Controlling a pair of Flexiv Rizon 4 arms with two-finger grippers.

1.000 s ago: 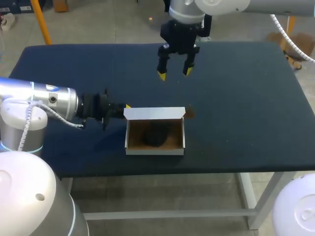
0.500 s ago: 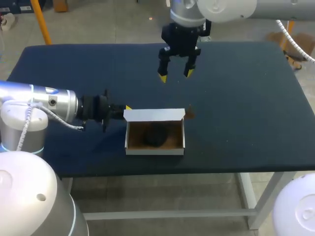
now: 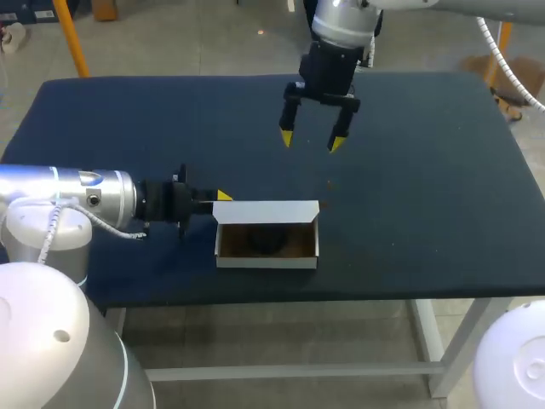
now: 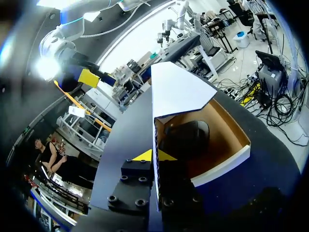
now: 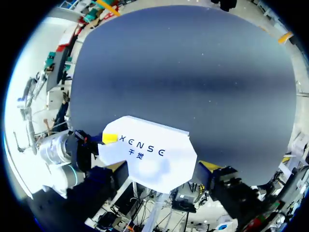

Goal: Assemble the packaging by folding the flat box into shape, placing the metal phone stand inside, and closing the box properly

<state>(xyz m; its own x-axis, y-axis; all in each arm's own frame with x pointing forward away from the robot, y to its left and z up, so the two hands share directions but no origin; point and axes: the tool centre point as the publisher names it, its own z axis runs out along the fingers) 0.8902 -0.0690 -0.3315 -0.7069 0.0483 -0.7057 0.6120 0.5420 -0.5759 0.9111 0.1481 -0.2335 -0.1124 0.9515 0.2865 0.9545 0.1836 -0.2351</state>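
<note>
Shifted since a second ago: right gripper (image 3: 312, 141), now further toward the right edge of the table (image 3: 426, 170) and a little nearer its front edge, wrist turned. Hanging above bare table behind the box (image 3: 267, 254), fingers apart, holding nothing and touching nothing.

Left gripper (image 3: 217, 198): reaching in low from the left edge, clamped on the white card at the box's left end, one yellow tip on either side of it in the left wrist view.

Box: near the front edge, slightly left of its middle, bottom already formed. Lid (image 3: 267, 210): hinged on the rear wall, leaning forward over the opening. Dark phone stand (image 3: 266, 241): inside on the brown floor, partly under the lid.

Risks, by judgement:
- Likely to trap the left finger or buckle the card if pressed shut with that pinch in place.
- Likely to spring back up if released too early.
- Apt to slide across the table if pushed from behind with no hold.
- Could catch the tuck flap on the stand or outside the front wall, leaving the box badly closed.

Also changed over that second: lid tipped slightly forward; left gripper slightly nearer the front edge; box's front wall hardly displaced.
</note>
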